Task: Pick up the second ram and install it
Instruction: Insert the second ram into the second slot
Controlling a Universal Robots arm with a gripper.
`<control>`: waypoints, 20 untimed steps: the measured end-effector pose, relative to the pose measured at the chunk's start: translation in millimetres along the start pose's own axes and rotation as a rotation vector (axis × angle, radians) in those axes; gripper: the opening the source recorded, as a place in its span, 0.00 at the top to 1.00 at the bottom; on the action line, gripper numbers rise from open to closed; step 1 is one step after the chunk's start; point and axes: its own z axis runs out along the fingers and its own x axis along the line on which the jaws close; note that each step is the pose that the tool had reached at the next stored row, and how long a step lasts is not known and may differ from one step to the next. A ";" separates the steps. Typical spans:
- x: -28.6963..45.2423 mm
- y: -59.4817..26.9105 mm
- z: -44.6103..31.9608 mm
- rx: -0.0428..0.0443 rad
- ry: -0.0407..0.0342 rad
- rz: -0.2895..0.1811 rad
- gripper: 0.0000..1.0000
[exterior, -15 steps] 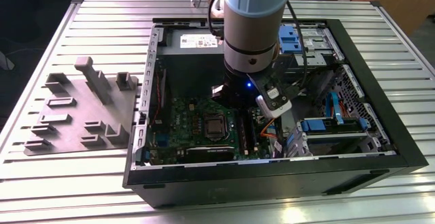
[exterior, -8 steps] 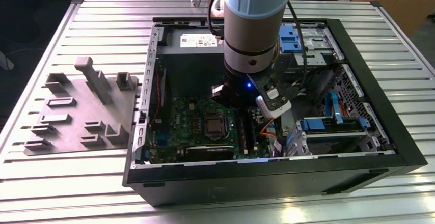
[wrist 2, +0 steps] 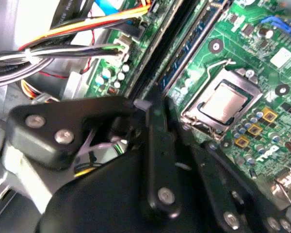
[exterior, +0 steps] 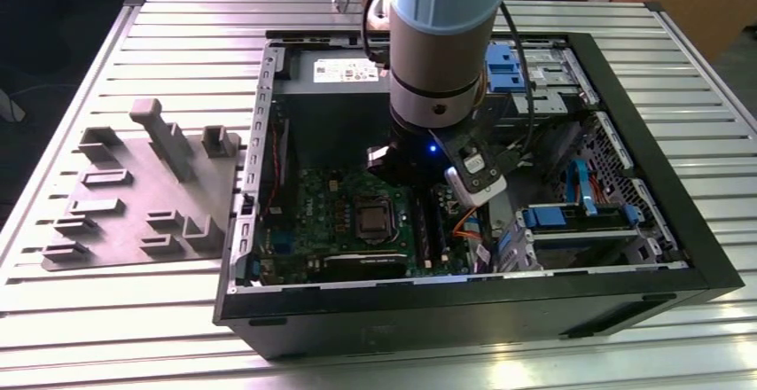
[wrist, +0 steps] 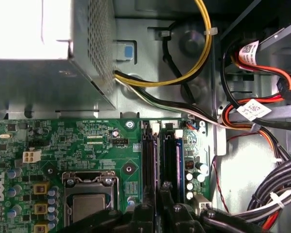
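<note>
light: bright overhead | glare: table slats (exterior: 142, 319) | blur: close end effector (wrist 2: 153, 104)

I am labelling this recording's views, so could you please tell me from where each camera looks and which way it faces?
Exterior view: off the arm, high up, looking down on the open computer case on the slatted table; the arm shows.
First wrist view: on the arm, looking down on the motherboard and its memory slots; the gripper shows.
Second wrist view: on the arm, close above the gripper, facing the slots.
Both wrist views share the processor socket.
</note>
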 end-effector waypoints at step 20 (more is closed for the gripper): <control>-0.8 0.7 -11.2 0.0034 0.0000 0.000 0.81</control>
